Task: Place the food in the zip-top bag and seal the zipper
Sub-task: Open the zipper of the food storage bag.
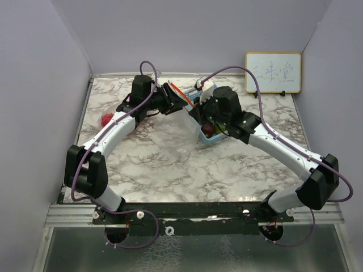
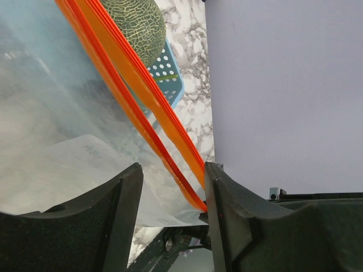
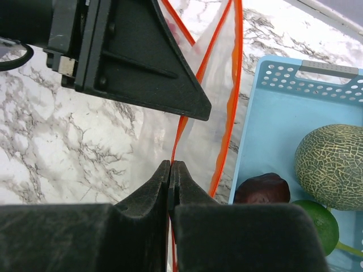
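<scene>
- Left gripper (image 2: 173, 170): fingers apart, straddling the orange zipper strip (image 2: 130, 79) of the clear plastic zip-top bag (image 2: 62, 113).
- Right gripper (image 3: 170, 165): fingers together, pinching that bag's orange edge.
- Netted grey-green melon (image 3: 332, 158), dark purple fruit (image 3: 262, 188): in the blue perforated plastic basket (image 3: 266, 130), right of the right fingers.

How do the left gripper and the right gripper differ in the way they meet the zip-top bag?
The right gripper is shut, fingers pressed together on the orange zipper edge of the zip-top bag; the left gripper stands open, fingers apart. The edge is pinched in the right gripper, but only runs through the left gripper's gap, near one finger. Both sit at the bag's mouth, beside the blue basket.
</scene>
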Controlling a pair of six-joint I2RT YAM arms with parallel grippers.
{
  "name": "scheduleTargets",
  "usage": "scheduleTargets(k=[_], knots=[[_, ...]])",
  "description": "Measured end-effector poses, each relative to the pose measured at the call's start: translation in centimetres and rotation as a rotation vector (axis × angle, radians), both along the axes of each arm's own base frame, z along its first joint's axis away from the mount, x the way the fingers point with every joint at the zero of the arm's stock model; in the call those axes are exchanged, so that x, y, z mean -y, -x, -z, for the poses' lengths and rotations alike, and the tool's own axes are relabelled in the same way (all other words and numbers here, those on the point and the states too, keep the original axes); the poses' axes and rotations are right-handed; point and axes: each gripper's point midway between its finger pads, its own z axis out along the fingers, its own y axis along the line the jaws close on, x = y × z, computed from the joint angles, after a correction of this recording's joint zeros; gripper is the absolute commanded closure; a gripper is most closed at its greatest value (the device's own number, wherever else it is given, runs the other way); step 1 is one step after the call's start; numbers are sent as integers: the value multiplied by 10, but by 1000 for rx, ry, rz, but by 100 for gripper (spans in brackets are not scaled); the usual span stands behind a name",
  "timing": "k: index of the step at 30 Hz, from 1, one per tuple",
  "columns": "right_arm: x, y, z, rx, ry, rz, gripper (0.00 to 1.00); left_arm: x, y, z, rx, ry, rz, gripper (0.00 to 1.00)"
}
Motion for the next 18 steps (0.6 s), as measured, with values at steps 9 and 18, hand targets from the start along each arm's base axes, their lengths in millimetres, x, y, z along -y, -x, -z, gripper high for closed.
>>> scheduleTargets(k=[9,18], knots=[[-1,5,2,-3,-2,-19,98,2,-6,16,-3,-38,3,100],[0,7,-2,0,-8,-20,52,8,-10,10,46,-55,30,100]])
